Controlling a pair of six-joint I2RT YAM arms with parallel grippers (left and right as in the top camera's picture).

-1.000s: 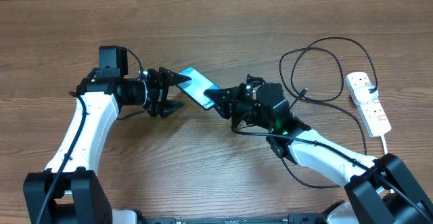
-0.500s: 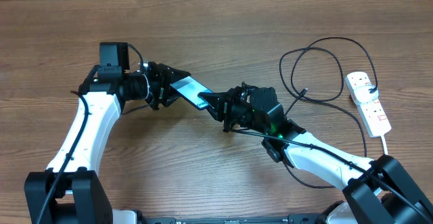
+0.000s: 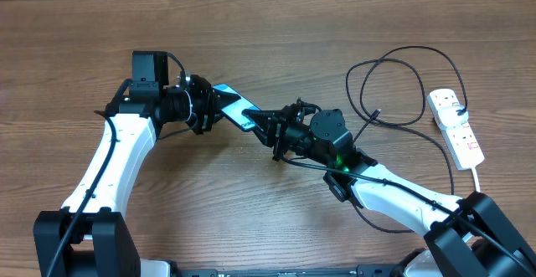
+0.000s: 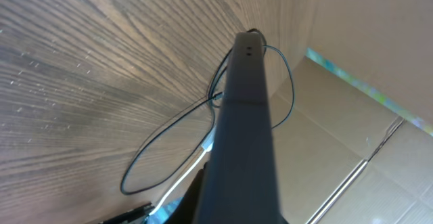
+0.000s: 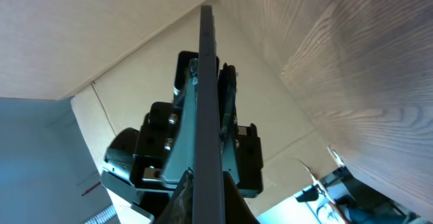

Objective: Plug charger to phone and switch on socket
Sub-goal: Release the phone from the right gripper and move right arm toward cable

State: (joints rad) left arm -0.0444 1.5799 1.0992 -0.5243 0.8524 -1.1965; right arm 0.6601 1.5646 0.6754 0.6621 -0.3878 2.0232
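Observation:
The phone (image 3: 237, 110), slim with a light blue screen, hangs above the table between both arms. My left gripper (image 3: 216, 107) is shut on its left end and my right gripper (image 3: 265, 125) is shut on its right end. Both wrist views show the phone edge-on as a dark bar (image 4: 242, 129) (image 5: 206, 109) running up from the jaws. The charger (image 3: 394, 89) lies in black loops on the wood at the right, its small plug (image 3: 374, 114) free. The socket (image 3: 456, 126), a white power strip with red switches, lies at the far right.
The strip's white cord (image 3: 476, 170) runs toward the table's front right. The black cable loop (image 4: 177, 135) also shows on the wood in the left wrist view. Cardboard (image 4: 352, 136) stands behind the table.
My left gripper has moved right onto the phone's left end and closed on it. The right arm has carried the phone slightly left toward it.

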